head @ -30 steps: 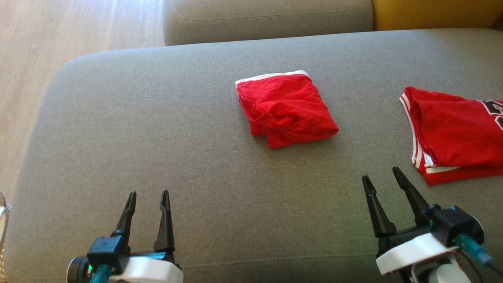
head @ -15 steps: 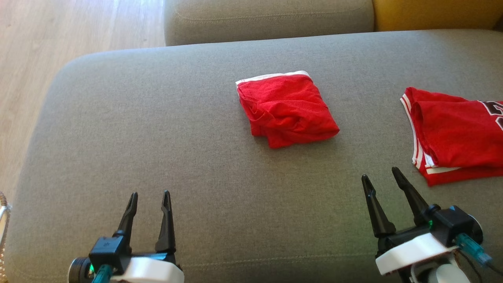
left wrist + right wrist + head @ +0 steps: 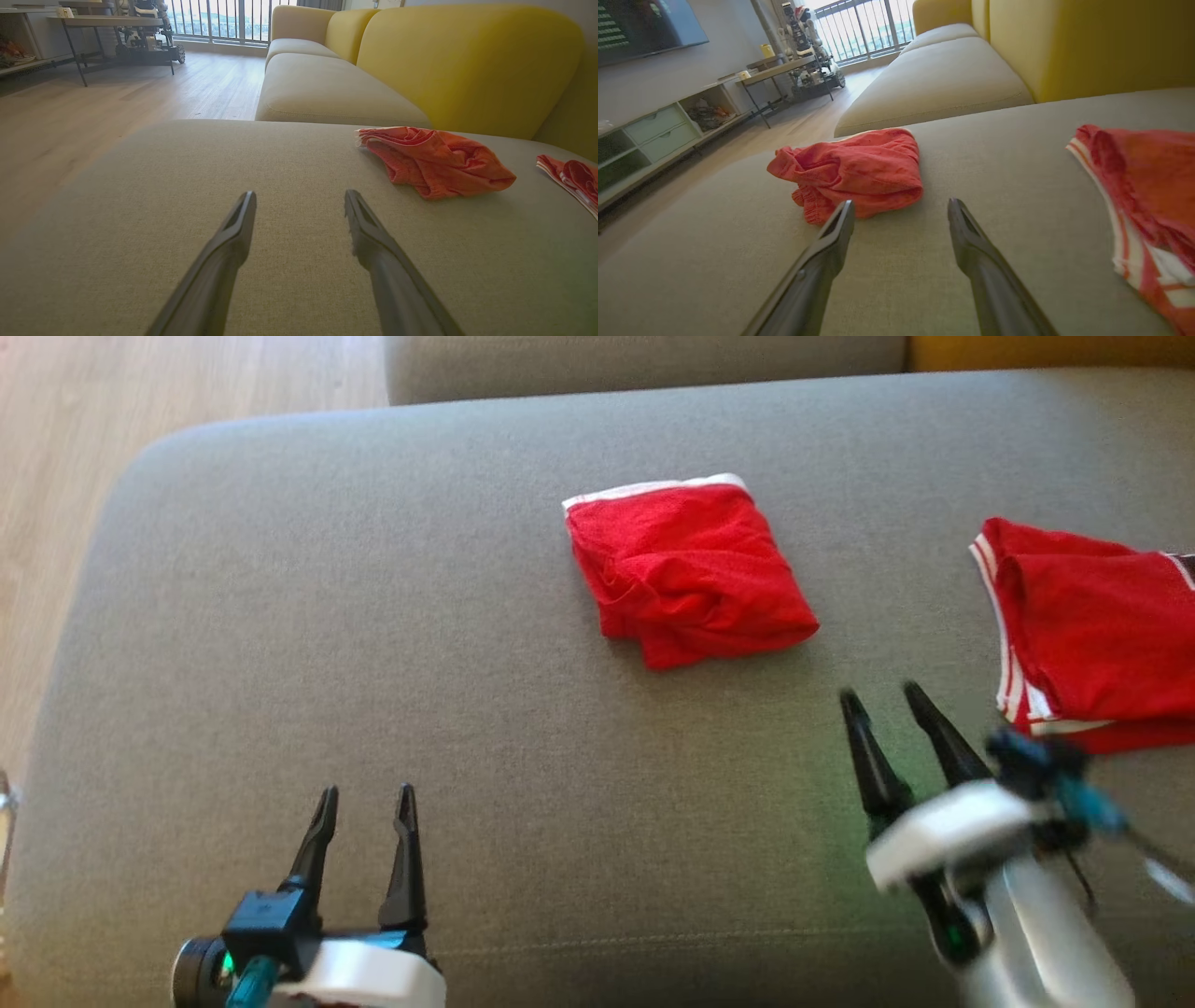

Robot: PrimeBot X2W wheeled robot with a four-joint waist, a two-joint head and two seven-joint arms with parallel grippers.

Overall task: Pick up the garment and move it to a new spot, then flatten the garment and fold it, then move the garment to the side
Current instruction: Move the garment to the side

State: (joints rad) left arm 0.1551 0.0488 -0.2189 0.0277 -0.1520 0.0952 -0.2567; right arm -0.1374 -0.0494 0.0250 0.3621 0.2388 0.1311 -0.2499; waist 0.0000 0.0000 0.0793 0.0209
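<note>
A red garment point(image 3: 686, 569) with a white band along its far edge lies bundled in the middle of the grey sofa cushion point(image 3: 373, 616). It also appears in the left wrist view point(image 3: 434, 161) and the right wrist view point(image 3: 859, 170). My right gripper point(image 3: 879, 693) is open and empty, hovering over the cushion just short of the garment's near right corner, slightly blurred. In its own view the right gripper point(image 3: 901, 204) points just right of the bundle. My left gripper point(image 3: 366, 791) is open and empty at the near left, far from the garment point(image 3: 300, 195).
A second red garment with white stripes point(image 3: 1092, 625) lies at the cushion's right edge, just right of my right gripper point(image 3: 1143, 186). Wooden floor point(image 3: 56, 448) runs along the left. Another grey seat and a yellow backrest point(image 3: 467, 56) stand behind.
My right gripper has moved forward toward the two garments. The head camera has shifted, so the whole scene sits a bit higher. The left gripper has barely moved.
</note>
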